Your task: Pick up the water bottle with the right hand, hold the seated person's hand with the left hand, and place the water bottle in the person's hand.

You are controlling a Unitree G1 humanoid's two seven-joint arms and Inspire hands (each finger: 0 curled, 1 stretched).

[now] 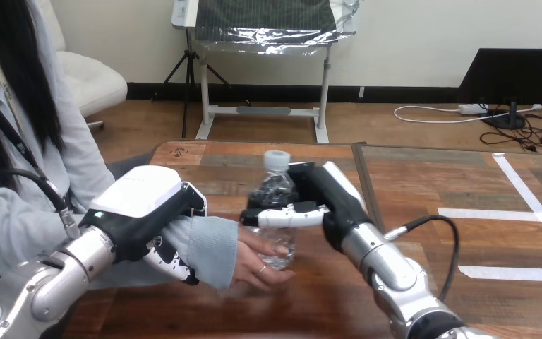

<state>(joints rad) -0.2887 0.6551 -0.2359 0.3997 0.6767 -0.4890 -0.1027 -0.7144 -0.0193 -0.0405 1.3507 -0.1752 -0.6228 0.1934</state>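
Observation:
A clear water bottle (278, 205) with a pale cap stands upright over the middle of the table. My right hand (324, 201) is curled round its middle from the right. The person's fingers touch its lower part from the near side. My left hand (148, 212) is wrapped round the person's forearm in its light blue sleeve (212, 251), just behind the wrist, fingers curling underneath.
The wooden table (423, 183) stretches to the right, with white tape strips (508, 212) on that side. The person sits at the left, close beside my left arm.

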